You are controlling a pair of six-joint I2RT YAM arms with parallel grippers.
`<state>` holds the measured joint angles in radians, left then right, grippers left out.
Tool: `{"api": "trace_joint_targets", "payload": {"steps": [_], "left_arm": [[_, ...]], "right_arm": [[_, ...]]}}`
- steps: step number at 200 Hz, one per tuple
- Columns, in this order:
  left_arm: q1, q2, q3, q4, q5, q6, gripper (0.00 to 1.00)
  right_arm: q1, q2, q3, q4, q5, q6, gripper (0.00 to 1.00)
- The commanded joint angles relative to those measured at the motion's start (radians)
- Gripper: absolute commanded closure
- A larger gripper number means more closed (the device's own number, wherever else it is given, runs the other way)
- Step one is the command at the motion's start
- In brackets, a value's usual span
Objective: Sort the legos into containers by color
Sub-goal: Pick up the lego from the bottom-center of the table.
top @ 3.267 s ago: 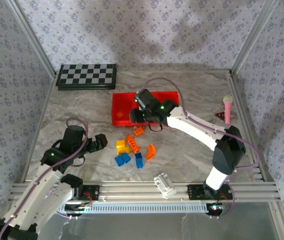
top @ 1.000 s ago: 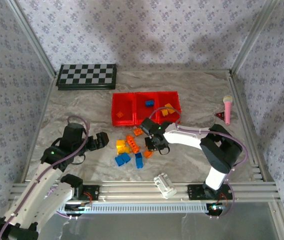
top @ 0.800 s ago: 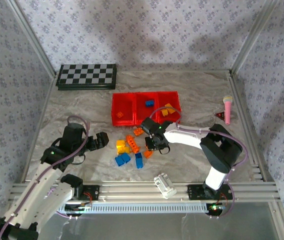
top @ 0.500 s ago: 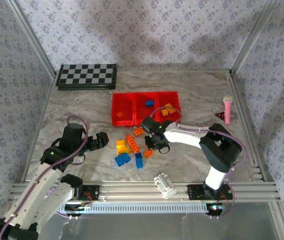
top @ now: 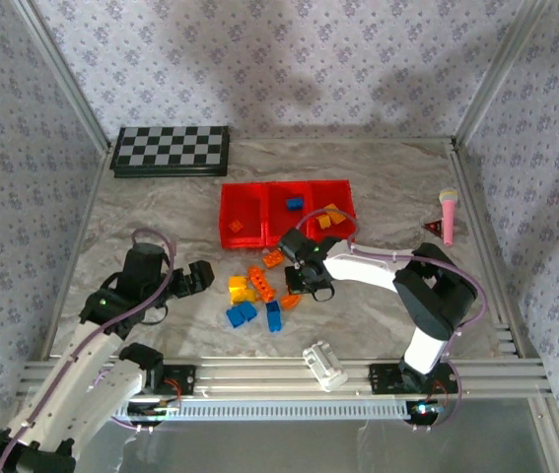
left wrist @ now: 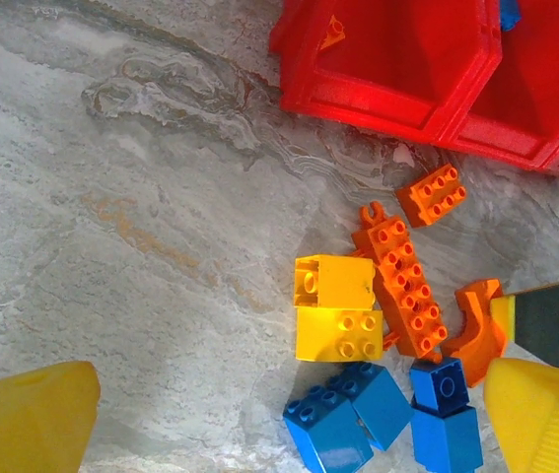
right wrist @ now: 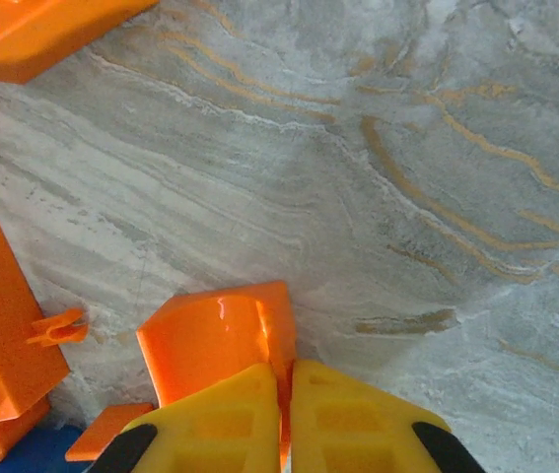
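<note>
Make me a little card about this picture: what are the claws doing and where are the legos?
Right claw: shut on a curved orange lego
Left claw: open, holding nothing
Loose legos: orange, yellow and blue, lying on the table near the bins
Red bins: left one holds an orange piece, middle one a blue piece
</note>
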<state>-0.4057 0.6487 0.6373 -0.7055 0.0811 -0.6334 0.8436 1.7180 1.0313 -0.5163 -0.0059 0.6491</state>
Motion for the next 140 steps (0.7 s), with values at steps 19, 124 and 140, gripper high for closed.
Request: {"api": "trace_joint_targets", "payload": {"steps": [19, 124, 140], "left_arm": [[0.004, -0.020, -0.005, 0.011, -0.015, -0.008, 0.00], [0.004, -0.017, -0.005, 0.018, -0.014, -0.003, 0.00], [0.005, -0.015, -0.004, 0.018, -0.012, -0.003, 0.00]], "right_arm": [[-0.011, -0.074, 0.037, -0.034, -0.022, -0.010, 1.00], [-0.104, -0.020, 0.422, 0.023, -0.014, -0.106, 1.00], [-0.107, 0.077, 0.549, 0.008, -0.013, -0.136, 1.00]]}}
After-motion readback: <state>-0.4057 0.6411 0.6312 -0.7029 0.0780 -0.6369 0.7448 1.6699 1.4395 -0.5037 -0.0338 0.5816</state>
